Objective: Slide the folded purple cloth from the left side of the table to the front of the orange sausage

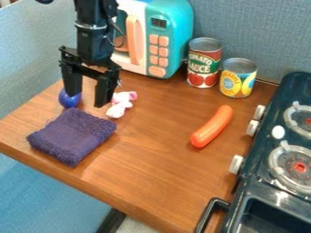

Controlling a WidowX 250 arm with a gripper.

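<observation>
As I look over the brown wood-grain tabletop [164, 177] from its near edge, the dark toy stove [248, 195] stands along the right of my view, its white knobs facing the wood. Toward the left lies the folded purple terry cloth [72, 136], roughly square, one corner pointing toward me. Farther in and well to its right, the orange plastic sausage [212, 127] slants, its long axis running from near left to far right.

Just beyond the cloth, the small white-and-pink plush toy [119, 107] lies with its long axis from near left to far right, while the shiny blue ball [69, 98] sits by the cloth's far corner. My black gripper [86, 100] hangs over this group, its fingers released and well apart, one partly hiding the ball from me. Behind stand the yellow-labelled can [238, 81], the taller red-and-green-labelled can [203, 66] and the teal-and-white toy microwave [173, 27].
</observation>
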